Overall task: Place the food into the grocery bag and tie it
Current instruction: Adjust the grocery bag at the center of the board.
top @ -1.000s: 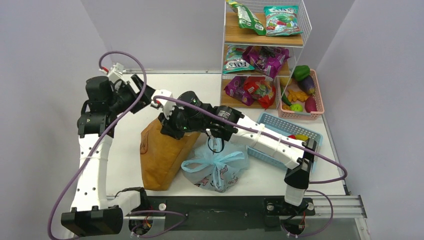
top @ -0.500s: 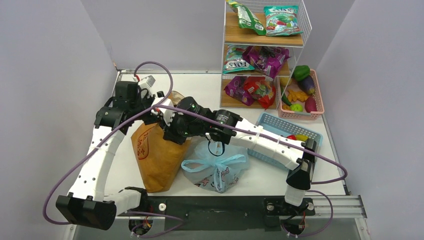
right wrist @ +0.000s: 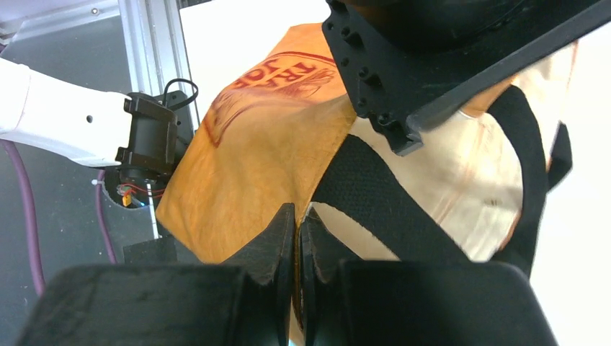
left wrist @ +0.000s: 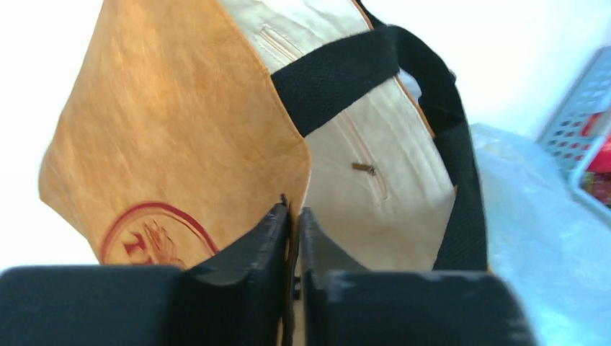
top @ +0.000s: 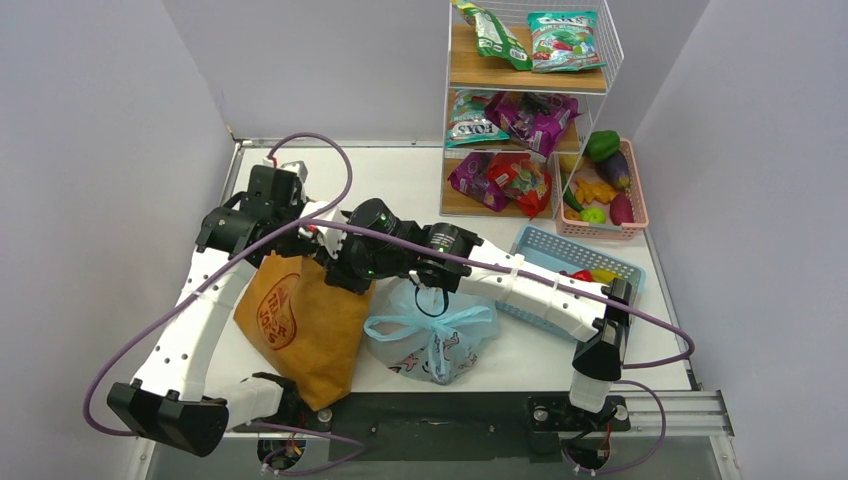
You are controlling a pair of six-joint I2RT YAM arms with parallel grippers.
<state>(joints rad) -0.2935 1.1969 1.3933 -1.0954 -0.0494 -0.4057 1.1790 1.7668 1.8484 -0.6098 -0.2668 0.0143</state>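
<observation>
While left hand (left wrist: 294,231) and right hand (right wrist: 297,225) pinch the tote (top: 300,320) by its rim, the grocery bag (top: 432,338) adjoins it.

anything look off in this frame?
Yes: the left gripper and right gripper both pinch the rim of the tan tote, which leans well off upright. The blue grocery bag sits beside it, handles knotted, with neither gripper on it.

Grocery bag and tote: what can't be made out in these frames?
- grocery bag contents: top view, cloudy plastic hides them.
- tan tote floor: left wrist view, left gripper blocks it.
- tote logo: left wrist view, cut off by gripper.
- blue basket: top view, right arm covers part.
</observation>
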